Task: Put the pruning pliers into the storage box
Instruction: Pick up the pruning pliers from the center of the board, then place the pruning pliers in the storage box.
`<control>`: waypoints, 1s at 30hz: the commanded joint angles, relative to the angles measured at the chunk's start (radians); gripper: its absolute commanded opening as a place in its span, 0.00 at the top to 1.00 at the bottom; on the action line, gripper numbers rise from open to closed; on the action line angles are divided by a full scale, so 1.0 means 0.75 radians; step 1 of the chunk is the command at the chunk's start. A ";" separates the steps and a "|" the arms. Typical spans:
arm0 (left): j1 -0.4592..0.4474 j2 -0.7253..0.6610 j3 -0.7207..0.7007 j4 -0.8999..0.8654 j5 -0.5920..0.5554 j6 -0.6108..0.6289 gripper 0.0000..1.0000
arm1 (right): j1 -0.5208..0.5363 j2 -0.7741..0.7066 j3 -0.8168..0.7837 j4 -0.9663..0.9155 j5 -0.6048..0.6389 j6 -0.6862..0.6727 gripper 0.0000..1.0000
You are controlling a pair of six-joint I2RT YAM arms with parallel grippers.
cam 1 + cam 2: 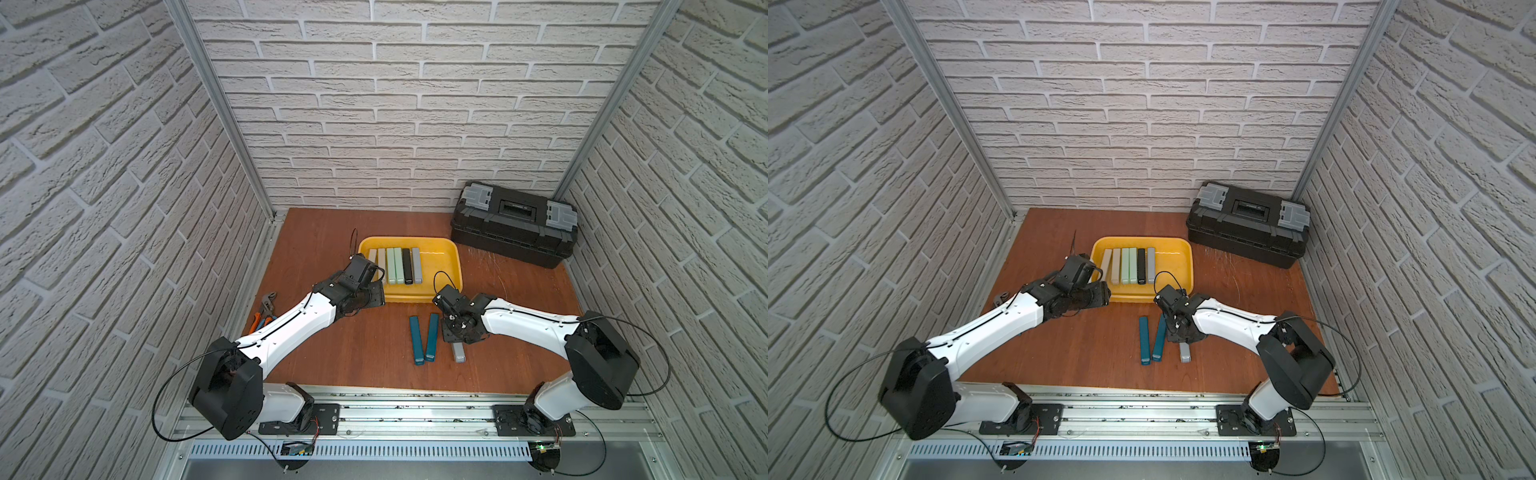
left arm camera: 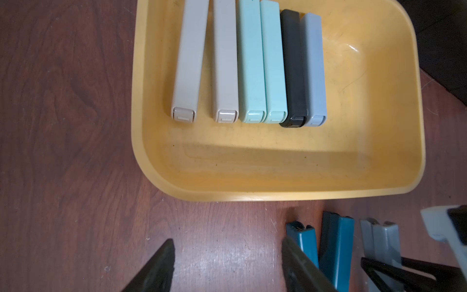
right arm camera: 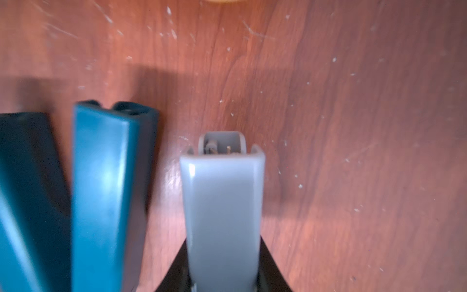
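The right claw (image 1: 456,338) pinches the grey bar (image 3: 222,197) by its sides. The bar's long way points at the box (image 1: 415,298).

Wood tabletop (image 1: 353,357): yellow tub (image 1: 409,298), black toolbox (image 1: 513,235), two teal bars (image 1: 416,338), grey bar (image 1: 459,353), orange-handled pliers (image 1: 262,313) at left edge

Storage box (image 2: 252,194) glossy plastic; table (image 3: 353,101) scratched wood.
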 commanded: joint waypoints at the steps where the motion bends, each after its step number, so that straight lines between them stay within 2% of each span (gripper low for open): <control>1: -0.002 -0.019 0.035 -0.018 -0.018 0.022 0.33 | -0.001 -0.099 0.124 -0.112 0.006 -0.062 0.78; 6: 0.009 -0.036 0.040 -0.022 -0.033 0.022 0.33 | -0.038 -0.025 0.348 -0.119 0.009 -0.186 0.76; 17: 0.032 -0.090 0.087 -0.050 -0.039 0.043 0.33 | -0.231 0.468 0.971 -0.103 -0.099 -0.386 0.76; 23: 0.033 -0.147 0.082 -0.053 -0.058 0.026 0.33 | -0.290 0.715 1.124 -0.091 -0.115 -0.409 0.77; 30: 0.038 -0.186 0.074 -0.080 -0.080 0.017 0.33 | -0.334 0.864 1.205 -0.070 -0.096 -0.410 0.78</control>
